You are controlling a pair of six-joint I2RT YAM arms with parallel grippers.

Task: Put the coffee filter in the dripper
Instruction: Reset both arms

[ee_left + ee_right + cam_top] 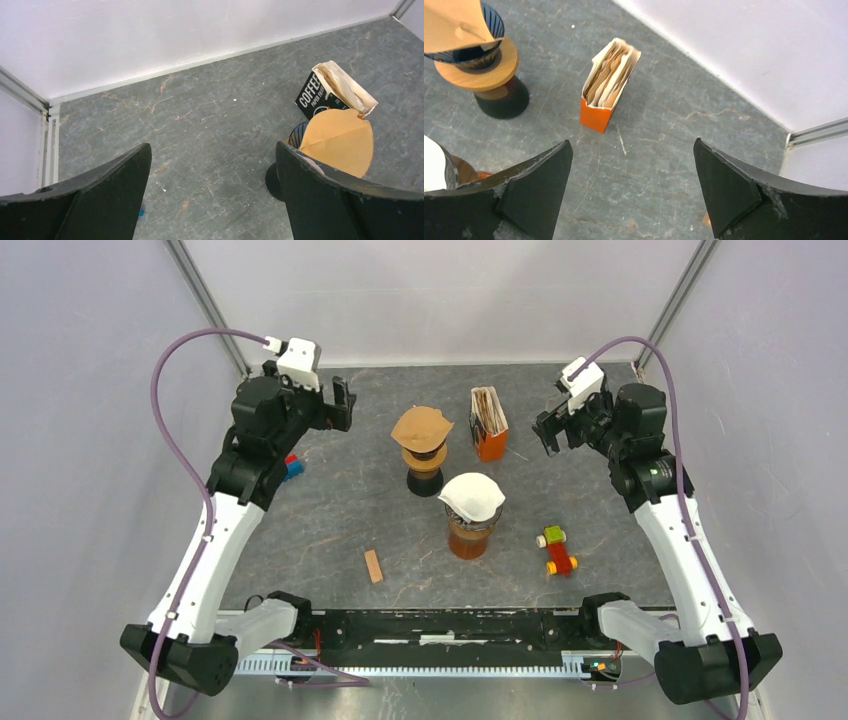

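While both arms are moving high up, the left gripper [343,405] at about 10 o'clock over the table [330,510] and the right gripper [548,435] at about 2 o'clock, each has its jaws spread wide with nothing between them. A brown filter [421,425] rests on the dark dripper [424,454] just toward 12 o'clock from the table's middle, and from the right wrist view it seems to lie tilted over the rim like a cap rather than sunk into the cone, though the inside is hidden. A white filter [473,495] likewise sits on a glass jar [470,536] near 4 o'clock, and an orange box [488,423] of spare filters stands at 1 o'clock. If the brown one needs seating, the left gripper looks better placed: come down from above, narrow the jaws, and press gently at the paper's middle so the point slides into the cone. Pushing sideways risks tipping the tall, narrow-footed stand, so the force should go straight down. The paper is thin and will crumple under a hard pinch, so a light touch on one edge is best.
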